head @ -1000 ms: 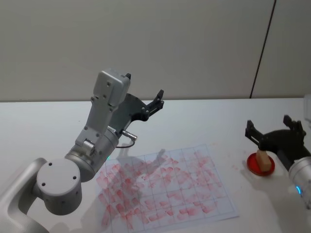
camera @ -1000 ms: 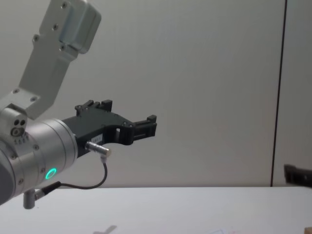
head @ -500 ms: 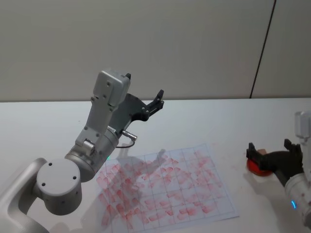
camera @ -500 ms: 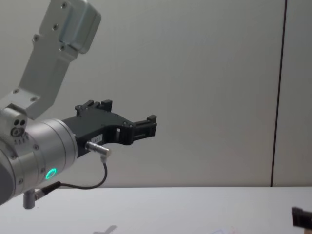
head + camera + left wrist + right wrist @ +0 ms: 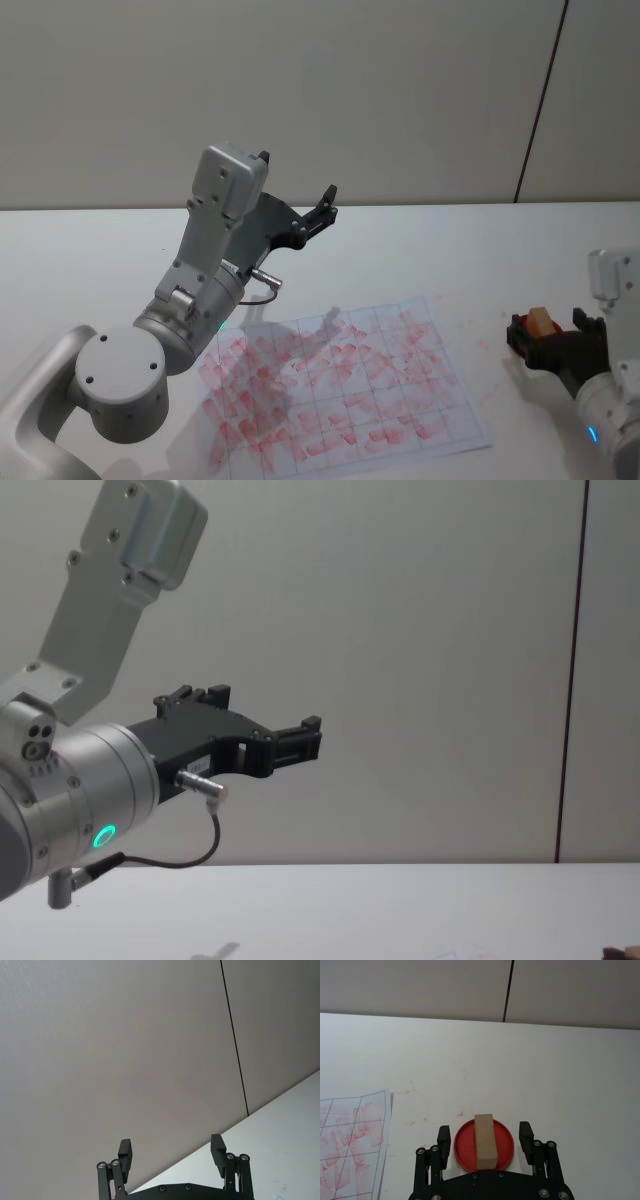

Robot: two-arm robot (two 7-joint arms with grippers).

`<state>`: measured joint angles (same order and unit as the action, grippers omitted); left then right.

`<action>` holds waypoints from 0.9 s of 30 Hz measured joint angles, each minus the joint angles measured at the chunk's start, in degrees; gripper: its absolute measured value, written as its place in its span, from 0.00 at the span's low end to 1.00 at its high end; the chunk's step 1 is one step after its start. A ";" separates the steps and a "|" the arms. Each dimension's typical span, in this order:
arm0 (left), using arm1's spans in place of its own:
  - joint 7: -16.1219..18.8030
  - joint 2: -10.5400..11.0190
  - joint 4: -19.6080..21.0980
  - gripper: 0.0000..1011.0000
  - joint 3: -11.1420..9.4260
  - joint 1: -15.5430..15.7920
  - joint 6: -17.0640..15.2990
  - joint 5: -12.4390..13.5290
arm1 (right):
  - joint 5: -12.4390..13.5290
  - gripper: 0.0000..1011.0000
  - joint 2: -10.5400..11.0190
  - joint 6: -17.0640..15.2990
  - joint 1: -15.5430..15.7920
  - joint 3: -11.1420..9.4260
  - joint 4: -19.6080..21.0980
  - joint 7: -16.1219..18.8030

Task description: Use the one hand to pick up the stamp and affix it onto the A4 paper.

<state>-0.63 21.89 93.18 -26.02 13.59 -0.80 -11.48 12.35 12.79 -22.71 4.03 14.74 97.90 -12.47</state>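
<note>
Our right gripper (image 5: 485,1131) hangs open, one finger on each side of the stamp (image 5: 485,1142), which stands between them on the red ink pad (image 5: 506,1149). If we close off-centre, the block may tip or drag the pad. The A4 paper (image 5: 340,385) lies well to this gripper's left. The left gripper (image 5: 171,1144) is parked high, open.

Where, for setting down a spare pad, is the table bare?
Bare: the strip between the A4 paper and the wall, and beyond the ink pad. Crowded: the right end effector straddles the stamp on the pad; the left end effector hangs raised over the table's left.
</note>
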 joint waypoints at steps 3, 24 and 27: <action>0.00 0.00 0.00 0.99 0.00 0.00 0.00 0.00 | -0.23 0.80 -0.22 -0.17 -0.15 0.00 -0.48 0.00; 0.00 0.00 0.00 0.99 0.00 0.00 0.00 0.00 | -2.24 0.21 -1.30 -1.11 -0.54 -0.43 -1.47 -0.34; 0.00 0.00 0.00 0.99 0.00 0.00 0.00 0.00 | -2.77 0.21 -1.41 -0.79 -0.54 -0.38 -0.62 0.21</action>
<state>-0.62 21.90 93.17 -26.02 13.59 -0.80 -11.48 9.57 11.38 -23.50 3.49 14.37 97.29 -12.26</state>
